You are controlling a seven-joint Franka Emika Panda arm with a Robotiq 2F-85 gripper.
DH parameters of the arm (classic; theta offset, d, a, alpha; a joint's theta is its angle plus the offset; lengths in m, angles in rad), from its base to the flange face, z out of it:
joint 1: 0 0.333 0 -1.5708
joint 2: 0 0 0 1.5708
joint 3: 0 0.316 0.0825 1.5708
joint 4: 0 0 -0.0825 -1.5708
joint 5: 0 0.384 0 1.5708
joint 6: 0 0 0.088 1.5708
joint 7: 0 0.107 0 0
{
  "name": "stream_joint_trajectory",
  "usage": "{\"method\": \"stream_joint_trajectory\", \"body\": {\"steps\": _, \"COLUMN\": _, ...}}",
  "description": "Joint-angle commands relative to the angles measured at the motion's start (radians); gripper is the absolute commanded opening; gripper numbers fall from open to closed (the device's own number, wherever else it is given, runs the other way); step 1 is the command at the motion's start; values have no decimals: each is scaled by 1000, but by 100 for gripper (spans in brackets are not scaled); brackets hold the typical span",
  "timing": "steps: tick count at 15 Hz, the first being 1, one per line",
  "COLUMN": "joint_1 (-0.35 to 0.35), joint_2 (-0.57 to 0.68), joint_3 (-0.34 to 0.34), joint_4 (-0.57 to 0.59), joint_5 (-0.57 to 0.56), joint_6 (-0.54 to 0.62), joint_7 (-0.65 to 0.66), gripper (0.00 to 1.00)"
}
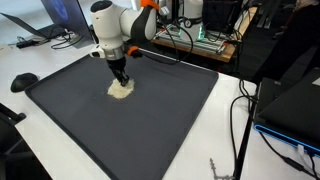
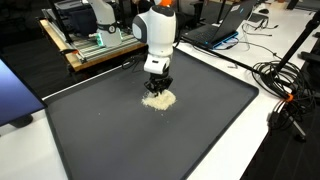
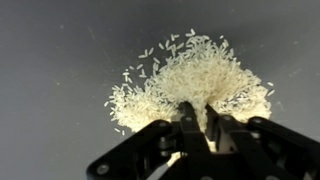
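Broadly, we see a white table [image 1: 25,62] carrying a large dark mat [image 1: 150,125] that covers most of its top. The single arm [image 1: 110,25] reaches over the mat from beyond its far edge, with its wrist pointing straight down.

Below it, the gripper [image 1: 120,76] stands upright with its tips at the mat's surface. In both exterior views it sits right on the rice heap [image 2: 158,99]. This heap is a low, pale, roughly round mound with no clear long axis. It lies inside the mat, nearer the edge by the arm's base than the opposite edge, and well apart from every corner.

In the wrist view, the heap [image 3: 190,75] spreads ahead of the gripper [image 3: 199,108] and under it, so the rice lies directly below and just forward of the tips. The fingers [image 3: 186,112] are drawn close together, and we judge they are pinching grains in the narrow gap. Loose grains [image 3: 130,75] are scattered off the heap's rim.
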State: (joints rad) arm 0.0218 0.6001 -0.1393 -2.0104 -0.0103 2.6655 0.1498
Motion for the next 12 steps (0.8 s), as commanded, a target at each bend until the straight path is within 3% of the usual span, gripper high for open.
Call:
{"method": "stream_joint_trajectory", "body": {"steps": 1, "joint_1": 11, "joint_2": 15, "joint_3": -12, "joint_4": 12, "joint_5": -27, "joint_6": -13, "joint_7": 25, "gripper": 2}}
{"method": "stream_joint_trajectory", "body": {"steps": 12, "joint_1": 3, "joint_2": 11, "joint_3": -6, "joint_4": 9, "joint_5": -21, "joint_6": -15, "joint_7": 18, "gripper": 4}}
